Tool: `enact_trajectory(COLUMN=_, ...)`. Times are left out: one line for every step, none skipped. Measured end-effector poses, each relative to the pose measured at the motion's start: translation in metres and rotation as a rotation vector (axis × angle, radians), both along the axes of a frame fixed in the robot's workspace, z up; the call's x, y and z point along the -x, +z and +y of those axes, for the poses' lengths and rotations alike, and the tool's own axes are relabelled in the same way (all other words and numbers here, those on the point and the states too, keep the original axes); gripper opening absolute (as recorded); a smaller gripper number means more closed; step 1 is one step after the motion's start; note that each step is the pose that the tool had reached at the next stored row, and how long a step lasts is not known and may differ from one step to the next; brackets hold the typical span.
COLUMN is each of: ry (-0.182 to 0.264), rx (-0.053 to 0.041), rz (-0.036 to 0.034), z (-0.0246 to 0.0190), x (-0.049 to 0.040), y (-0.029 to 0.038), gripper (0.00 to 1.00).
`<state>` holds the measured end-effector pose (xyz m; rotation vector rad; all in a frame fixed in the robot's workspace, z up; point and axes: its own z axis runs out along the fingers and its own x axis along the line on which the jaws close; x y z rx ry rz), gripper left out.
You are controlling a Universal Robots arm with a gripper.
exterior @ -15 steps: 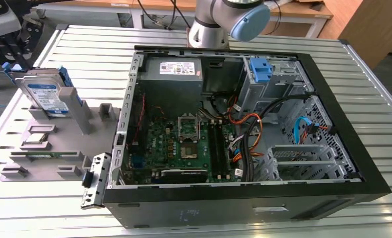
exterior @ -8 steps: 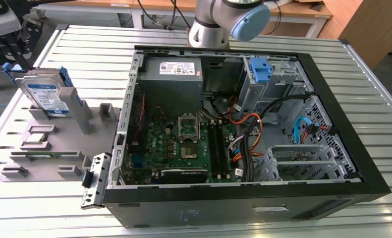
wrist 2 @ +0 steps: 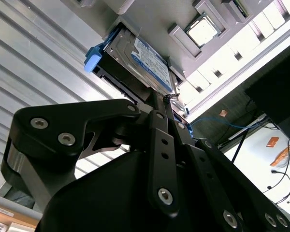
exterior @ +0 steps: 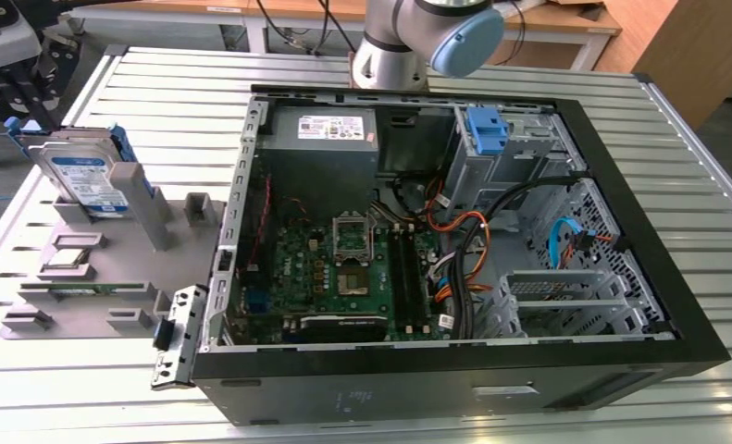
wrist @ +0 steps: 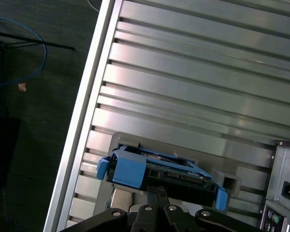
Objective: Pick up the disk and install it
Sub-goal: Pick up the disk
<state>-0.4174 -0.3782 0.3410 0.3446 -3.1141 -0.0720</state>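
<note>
Right at the wrist, the gripper (wrist: 157, 193) has its two black fingers pressed together with nothing between them, and in both wrist views the tips (wrist 2: 160, 99) sit just beside the upper edge of the disk (wrist: 159, 171); whether they touch it I cannot tell. The disk (exterior: 88, 176) stands on edge in a slot of a grey holder (exterior: 94, 277), label showing, with blue rails along its sides. The holder lies on a slatted metal table (exterior: 168, 92) at the exterior view's left, and a processor chip (exterior: 76, 245) rests in one of its pockets. Farther toward the exterior view's right lies the open computer case (exterior: 465, 388), well apart from the disk, with a grey power supply (exterior: 322, 129) and a blue bracket (exterior: 486, 129) along its far side. Beyond the case stands the arm's base (exterior: 390, 46).
</note>
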Motion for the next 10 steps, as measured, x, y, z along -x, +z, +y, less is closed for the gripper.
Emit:
enact_trajectory(ry=0.0, rx=0.0, rz=0.0001, z=0.0, x=0.0, y=0.0, gripper=0.1)
enact_trajectory(ry=0.0, rx=0.0, rz=0.0, z=0.0, x=0.0, y=0.0, gripper=0.1)
enact_trajectory(ry=0.0, rx=0.0, rz=0.0, z=0.0, x=0.0, y=0.0, gripper=0.1)
enact_trajectory(ry=0.0, rx=0.0, rz=0.0, z=0.0, x=0.0, y=0.0, gripper=0.1)
enact_trajectory(ry=0.0, rx=0.0, rz=0.0, z=0.0, x=0.0, y=0.0, gripper=0.1)
enact_trajectory(ry=0.0, rx=0.0, rz=0.0, z=0.0, x=0.0, y=0.0, gripper=0.1)
enact_trajectory(ry=0.0, rx=0.0, rz=0.0, z=0.0, x=0.0, y=0.0, gripper=0.1)
enact_trajectory(ry=0.0, rx=0.0, rz=0.0, z=0.0, x=0.0, y=0.0, gripper=0.1)
enact_trajectory(ry=0.0, rx=0.0, rz=0.0, z=0.0, x=0.0, y=0.0, gripper=0.1)
enact_trajectory(ry=0.002, rx=0.0, rz=0.0, z=0.0, x=0.0, y=0.0, gripper=0.1)
